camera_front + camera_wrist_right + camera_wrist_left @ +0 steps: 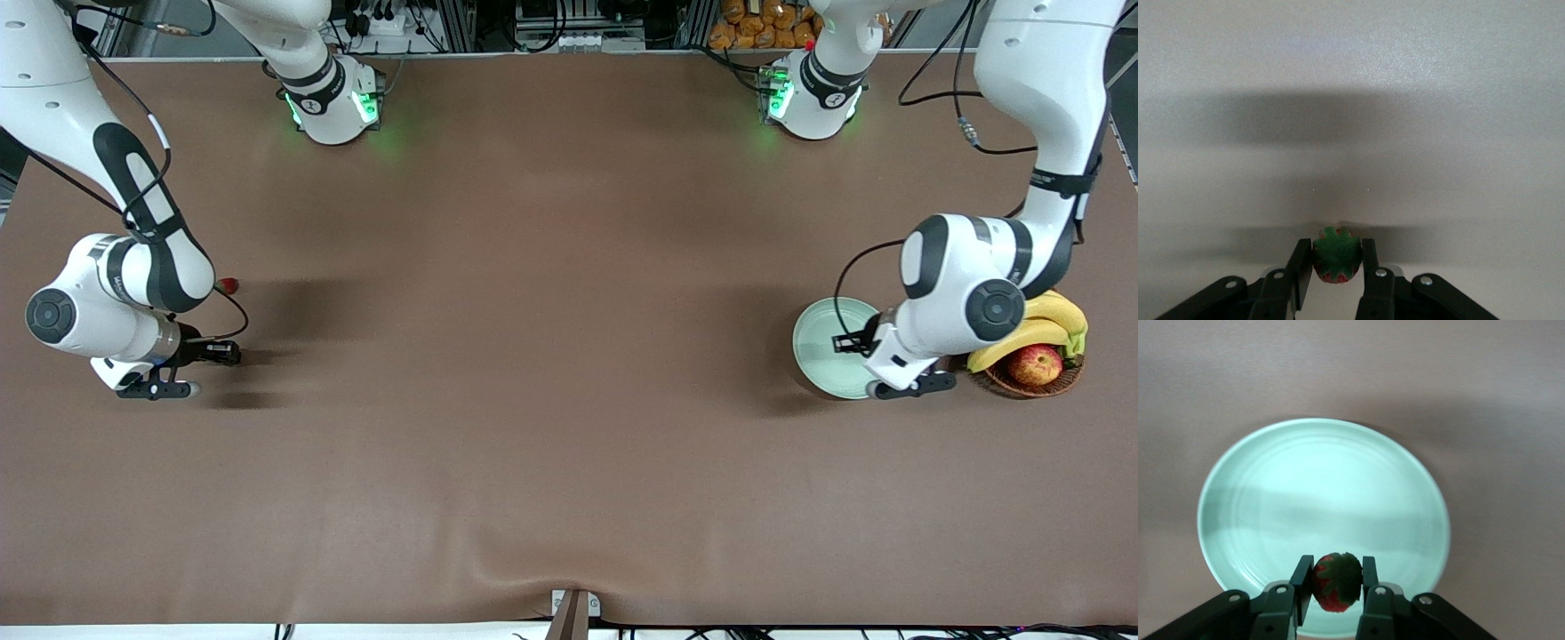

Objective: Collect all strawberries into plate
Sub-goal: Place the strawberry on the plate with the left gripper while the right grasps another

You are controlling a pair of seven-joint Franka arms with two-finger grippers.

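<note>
My left gripper [1337, 583] is shut on a red strawberry [1336, 583] with a dark green cap and holds it just above the pale mint-green plate [1271, 493], near its rim. In the front view that gripper [916, 384] hangs over the plate [822, 342] at the left arm's end of the table. My right gripper [1336, 257] is shut on a second strawberry [1336, 253] low at the brown table, at the right arm's end [156, 389]. A third strawberry [228, 285] lies on the table beside the right arm's forearm.
A brown wicker basket [1067, 380] with yellow bananas [1045, 322] and a red-yellow apple [1034, 364] stands right beside the plate, partly under the left arm. The arms' bases [333, 102] stand along the table's back edge.
</note>
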